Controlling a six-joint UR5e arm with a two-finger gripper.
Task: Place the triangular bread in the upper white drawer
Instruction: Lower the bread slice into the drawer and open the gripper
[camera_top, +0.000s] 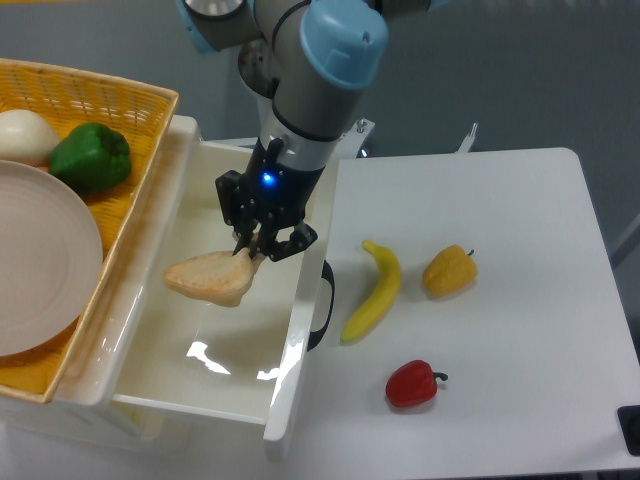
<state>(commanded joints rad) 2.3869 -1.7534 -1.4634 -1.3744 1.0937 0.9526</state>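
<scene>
A: Item 1, end effector (256, 243). We log it over the upper white drawer (296, 345), fingers pinched on one corner of the triangular bread (212, 278). Status: holding.

B: Item 2, the bread. We put it inside the drawer's outline, hanging off the end effector w/ its far end drooping toward the floor of the drawer. Touching the bottom or not, we can't tell.

A: Item 3, the drawer. Pulled out, dark handle facing the worktop (500, 320), glossy floor showing, nothing else in it that we see.

B: Progress, our est.: pick done, carry done. Left: lower if needed, let go, pull the arm clear.

A: Misc., not for this task: banana (375, 291), yellow bell pepper (449, 271), red pepper (412, 383) on the worktop, all well apart from the drawer's inside. Wicker basket (120, 110) beside the drawer w/ green pepper (92, 157), a white round item (25, 135), plate (40, 260).

B: Risk we note: bread is held by a corner only, so it may swing on release.
</scene>
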